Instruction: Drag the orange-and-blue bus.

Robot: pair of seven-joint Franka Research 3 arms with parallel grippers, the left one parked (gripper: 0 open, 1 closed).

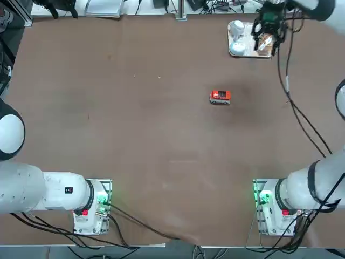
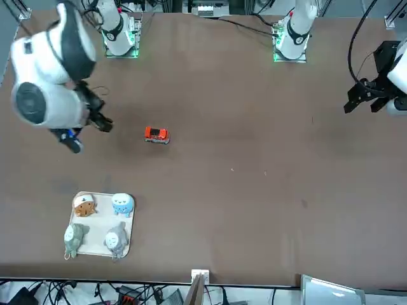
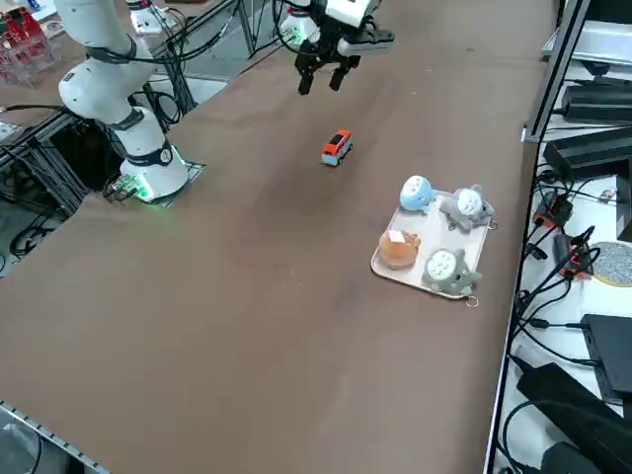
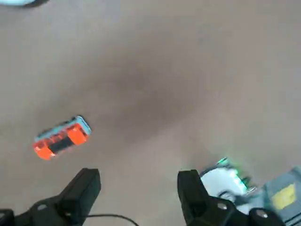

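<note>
1. One toy bus [image 1: 220, 96] sits alone on the bare brown table [image 1: 135, 135]; it is orange-red with dark windows and light blue trim, standing on its wheels, near the middle of the table's right half as the robot sees it

2. One right gripper [image 4: 139, 190] hangs in the air above the table with nothing between its fingers; the two dark fingers [image 4: 84, 188] stand wide apart, released. In the side view it hovers high over the table beyond the bus, well clear of it [image 3: 329, 71]

3. In the wrist view the bus lies on the table beyond the fingertips, off to one side of the gap, not touching either finger

4. One pale tray [image 2: 132, 238] rests at the far edge of the table from the robot, well apart from the bus

5. On the tray stand four small figurines, two by two: one orange-brown [image 2: 84, 206], one light blue [image 2: 123, 204], one grey-green [image 2: 75, 237] and one pale grey [image 2: 116, 240]

6. In the overhead view the gripper shows above the tray, hiding part of it
</note>
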